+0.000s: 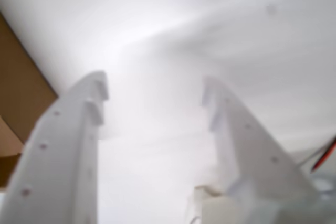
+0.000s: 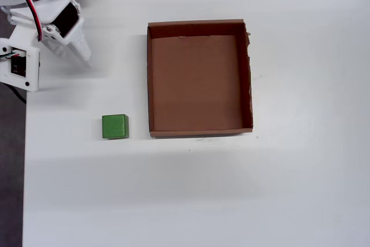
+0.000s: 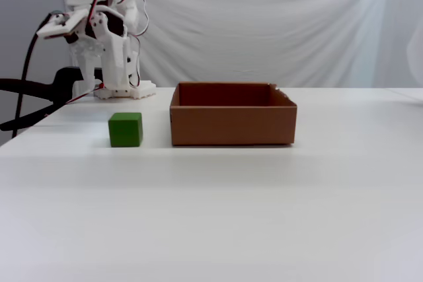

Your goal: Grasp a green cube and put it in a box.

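The green cube [image 2: 115, 126] rests on the white table just left of the box's near-left corner, and the fixed view shows the cube [image 3: 125, 129] a small gap away from the box [image 3: 232, 125]. The brown cardboard box [image 2: 196, 85] lies empty at mid-table. My gripper [image 2: 84, 53] hangs raised at the top left of the overhead view, well away from the cube. In the wrist view the gripper [image 1: 155, 90] is open, with only bare white table between its white fingers [image 1: 79, 124]; a corner of the box [image 1: 21, 93] shows at the left edge. The cube is out of the wrist view.
The arm's base [image 3: 122, 87] stands at the back left of the table, with red wires on it. A black clamp and cable [image 3: 26, 97] stick out past the table's left edge [image 2: 24, 172]. A white cloth [image 3: 277, 24] hangs behind.
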